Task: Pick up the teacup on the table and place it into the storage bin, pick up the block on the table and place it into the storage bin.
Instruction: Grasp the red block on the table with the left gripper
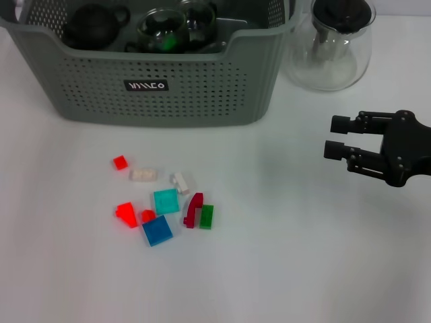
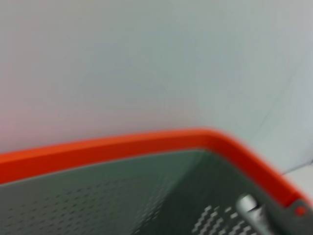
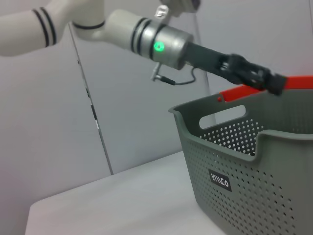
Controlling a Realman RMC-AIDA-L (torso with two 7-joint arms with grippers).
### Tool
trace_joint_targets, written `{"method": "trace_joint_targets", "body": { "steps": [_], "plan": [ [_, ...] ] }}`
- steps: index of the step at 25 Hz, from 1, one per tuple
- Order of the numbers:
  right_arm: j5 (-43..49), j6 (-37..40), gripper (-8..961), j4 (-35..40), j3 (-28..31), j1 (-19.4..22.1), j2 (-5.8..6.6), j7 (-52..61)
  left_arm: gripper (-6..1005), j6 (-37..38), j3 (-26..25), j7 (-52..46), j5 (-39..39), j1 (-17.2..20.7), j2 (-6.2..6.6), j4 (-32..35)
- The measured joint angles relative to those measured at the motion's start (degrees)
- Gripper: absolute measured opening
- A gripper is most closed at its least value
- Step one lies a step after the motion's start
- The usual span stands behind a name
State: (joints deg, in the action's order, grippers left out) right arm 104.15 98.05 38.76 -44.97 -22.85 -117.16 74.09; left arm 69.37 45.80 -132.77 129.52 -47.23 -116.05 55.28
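White table (image 1: 303, 256), grey-green storage bin (image 1: 168, 87) placed at the far side, glass teapot (image 1: 333, 50) just beside it, small coloured blocks (image 1: 165, 205) scattered in front.

One storage bin (image 1: 161, 81), one glass pitcher (image 1: 333, 47), nine blocks (image 1: 166, 201)

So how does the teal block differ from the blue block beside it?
The teal block is lighter and translucent-looking; the blue block is darker. The teal one lies nearer the storage bin, the blue one nearer the robot. Both are flat squares lying on the table.
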Motion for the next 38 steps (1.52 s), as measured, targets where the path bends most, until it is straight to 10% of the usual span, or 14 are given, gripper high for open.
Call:
{"method": "trace_joint_targets", "body": {
  "steps": [8,14,19,38],
  "plan": [
    [0.0,0.0,504,-0.1,0.2,0.0,0.00,0.0,581,19.0,-10.1,14.5,-32.6,16.6,-3.71,7.8],
    [0.0,0.0,504,-0.1,0.3,0.0,0.00,0.0,579,36.5,-20.5,32.5,-29.4,25.4,-5.72,4.1],
    [0.0,-0.3,504,-0.2,0.4,0.0,-0.12,0.0,575,39.7,-23.5,68.2,-18.8,35.1,-8.65,-2.0],
    [0.0,-0.9,504,-0.2,0.4,0.0,-0.52,1.1,574,20.6,-27.3,96.6,-3.5,34.5,-8.44,-24.9]
  ]
}}
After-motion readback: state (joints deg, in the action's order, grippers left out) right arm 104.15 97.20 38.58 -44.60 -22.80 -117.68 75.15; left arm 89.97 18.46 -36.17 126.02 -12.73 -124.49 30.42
